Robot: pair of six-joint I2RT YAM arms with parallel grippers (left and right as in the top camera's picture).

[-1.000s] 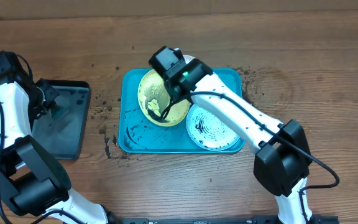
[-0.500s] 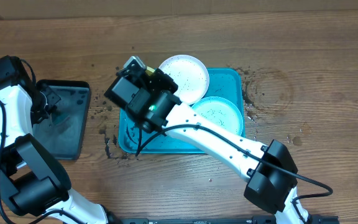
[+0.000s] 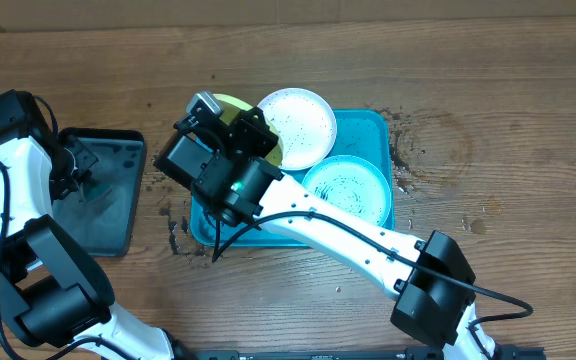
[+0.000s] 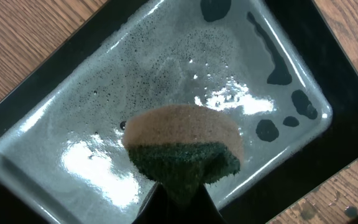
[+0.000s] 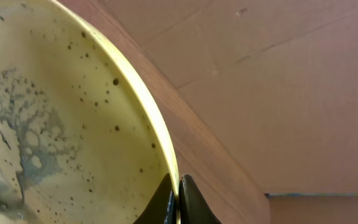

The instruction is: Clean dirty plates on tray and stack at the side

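My right gripper (image 5: 178, 186) is shut on the rim of the lime-green plate (image 5: 61, 124), which is speckled black and smeared with grey suds. It holds the plate lifted over the tray's left end; only a yellow-green sliver (image 3: 236, 104) shows overhead behind the wrist. The white plate (image 3: 298, 125) leans on the far rim of the turquoise tray (image 3: 373, 125). The light blue plate (image 3: 348, 188) lies in the tray's right part. My left gripper (image 4: 179, 196) is shut on a brown-and-green sponge (image 4: 185, 146) over the wet black tray (image 4: 166, 62).
The black tray (image 3: 103, 195) lies at the left of the wooden table. Black grime specks are scattered on the wood left of the turquoise tray (image 3: 168, 175) and by its far right corner (image 3: 400, 125). The right arm (image 3: 338, 235) spans the tray's front.
My right gripper has lifted the lime-green plate off the tray and swung it left and up, uncovering the white plate and the tray floor. The left arm has barely moved.
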